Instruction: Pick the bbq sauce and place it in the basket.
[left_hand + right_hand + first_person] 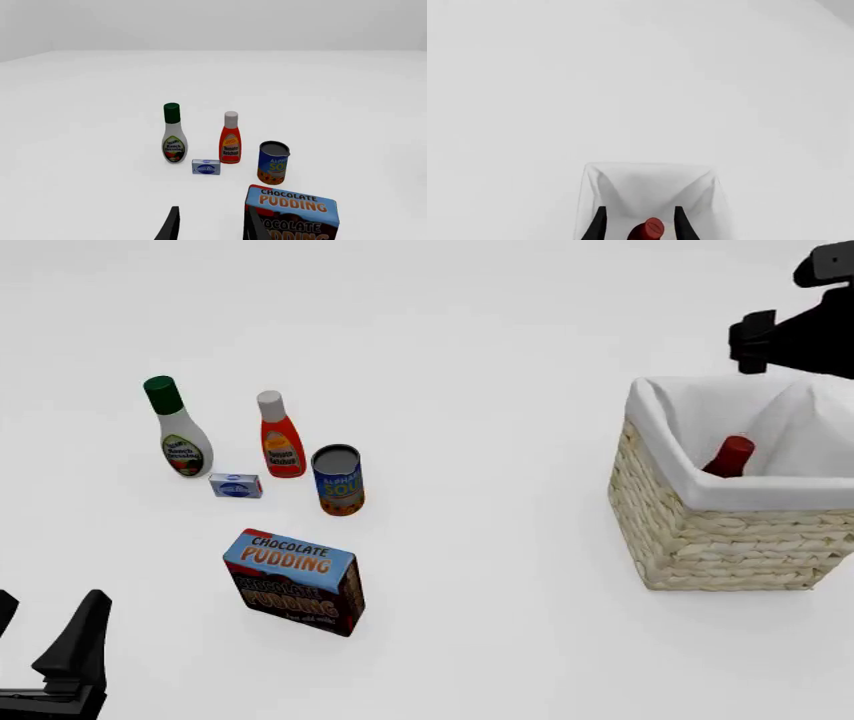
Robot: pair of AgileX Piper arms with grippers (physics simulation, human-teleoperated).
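The bbq sauce [729, 456] lies inside the basket [721, 545] at the right, with only its red cap and dark neck showing above the white lining. My right gripper [640, 210] hangs open above the basket, apart from the bottle. In the right wrist view the red cap [651, 229] shows below and between the spread fingers, over the white lining [647, 187]. In the front view the right arm [801, 330] is at the top right. My left gripper [43, 640] is open and empty at the near left.
On the left stand a white ranch bottle with a green cap [176, 430], an orange-red ketchup bottle with a white cap [278, 436], a soup can [338, 480] and a small blue box [235, 485]. A chocolate pudding box [296, 582] stands nearer, close to my left gripper's fingers [257, 227].
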